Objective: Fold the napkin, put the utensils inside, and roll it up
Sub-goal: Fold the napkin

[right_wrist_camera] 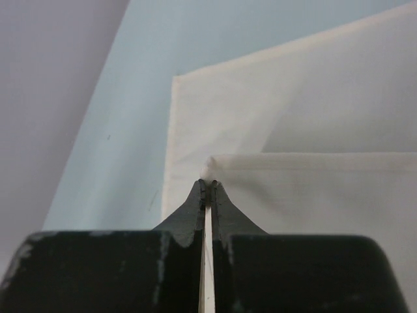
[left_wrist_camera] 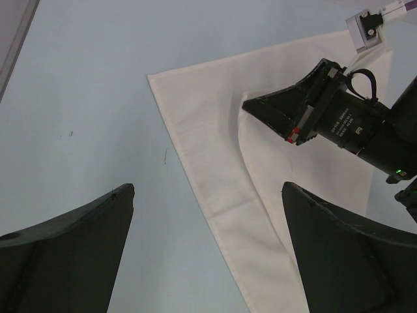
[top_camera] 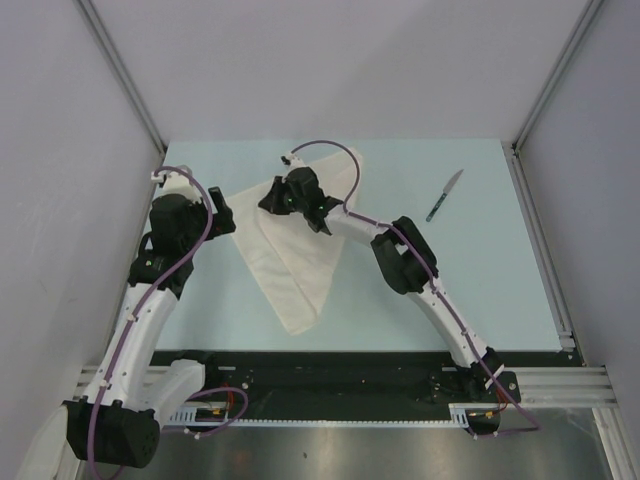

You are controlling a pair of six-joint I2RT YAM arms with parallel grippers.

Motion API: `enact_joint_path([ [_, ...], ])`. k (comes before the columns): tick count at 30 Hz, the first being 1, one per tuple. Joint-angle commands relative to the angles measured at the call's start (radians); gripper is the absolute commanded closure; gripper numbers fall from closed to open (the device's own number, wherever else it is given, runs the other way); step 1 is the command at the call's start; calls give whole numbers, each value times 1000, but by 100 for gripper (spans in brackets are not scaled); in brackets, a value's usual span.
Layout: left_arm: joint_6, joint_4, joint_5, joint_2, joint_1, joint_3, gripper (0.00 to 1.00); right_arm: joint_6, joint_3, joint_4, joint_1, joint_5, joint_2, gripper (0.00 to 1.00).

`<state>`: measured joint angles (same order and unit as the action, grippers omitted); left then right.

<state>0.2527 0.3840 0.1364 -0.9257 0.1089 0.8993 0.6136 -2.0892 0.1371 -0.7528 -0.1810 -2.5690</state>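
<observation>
Cream napkin (top_camera: 300, 275) corner pinched in right jaws — left jaws gape alongside; knife (top_camera: 444, 195) lies well apart.

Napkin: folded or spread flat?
Partly folded: the right gripper pinches one corner of the napkin, doubled over the layer beneath.

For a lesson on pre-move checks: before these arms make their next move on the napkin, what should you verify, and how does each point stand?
1. Grip: right gripper shut on a napkin layer, ok.
2. Spare arm: left gripper open and empty, ok.
3. Clearance: knife lies apart from napkin, on its right, ok.
4. Knife inside napkin: not ok, it lies on the bare table.
5. Cloth flat beneath right gripper: cannot tell, hidden.
</observation>
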Motion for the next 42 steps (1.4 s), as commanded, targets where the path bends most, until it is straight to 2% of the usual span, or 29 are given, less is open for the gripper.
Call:
enact_joint_path([
  [1,-4,-25,5,7,-11,0,0,72,-83,189,-22,-9,-56,100],
  [8,-3,-25,0,7,-12,0,0,147,-178,295,-43,-40,-154,100],
  [16,-1,-27,-8,1,-14,-2,0,213,-262,363,-75,44,-230,100],
  [29,0,-27,-11,-1,-14,-2,0,328,-304,447,-83,147,-295,100],
  [42,-1,-28,-12,-2,-14,-2,0,328,-404,561,-115,181,-373,100],
])
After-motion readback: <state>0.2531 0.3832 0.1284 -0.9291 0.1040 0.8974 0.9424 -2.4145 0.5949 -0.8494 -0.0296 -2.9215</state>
